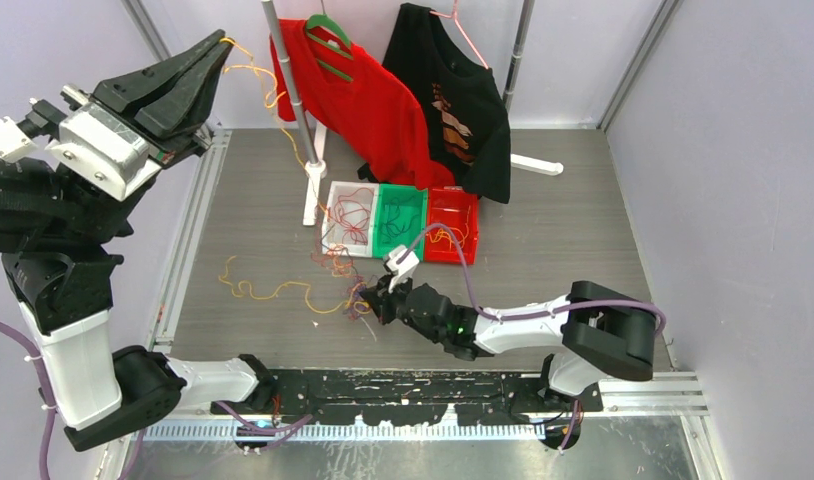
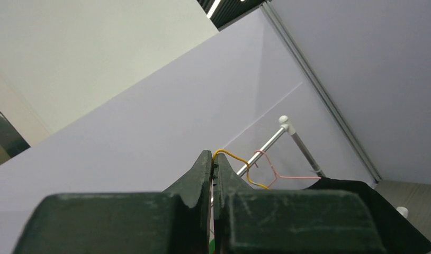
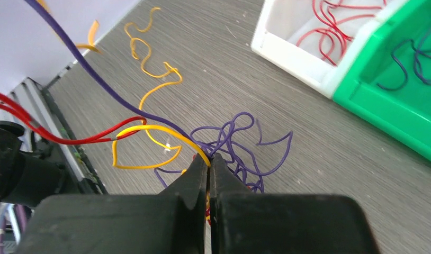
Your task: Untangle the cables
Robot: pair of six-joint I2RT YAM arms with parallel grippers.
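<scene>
The grey worktop (image 1: 543, 230) held a white bin (image 1: 328, 222), a green bin (image 1: 403, 188) and a red bin (image 1: 474, 225) in a row, with thin cables (image 1: 353, 215) inside each. The left tool (image 1: 221, 45) was up high, pinched tight on one yellow cable (image 2: 234, 155) that ran down toward the worktop. The right tool (image 1: 368, 300) was down low, closed tight on the knot (image 3: 240, 143) of purple, yellow and red cables lying just in front of the bins.

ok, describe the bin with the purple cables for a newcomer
Find the clothes rack at the back of the table; three bins sit in a row at its foot. It's the green bin in the middle, flanked by a white bin with red cables and a red bin with yellow cables.
</scene>
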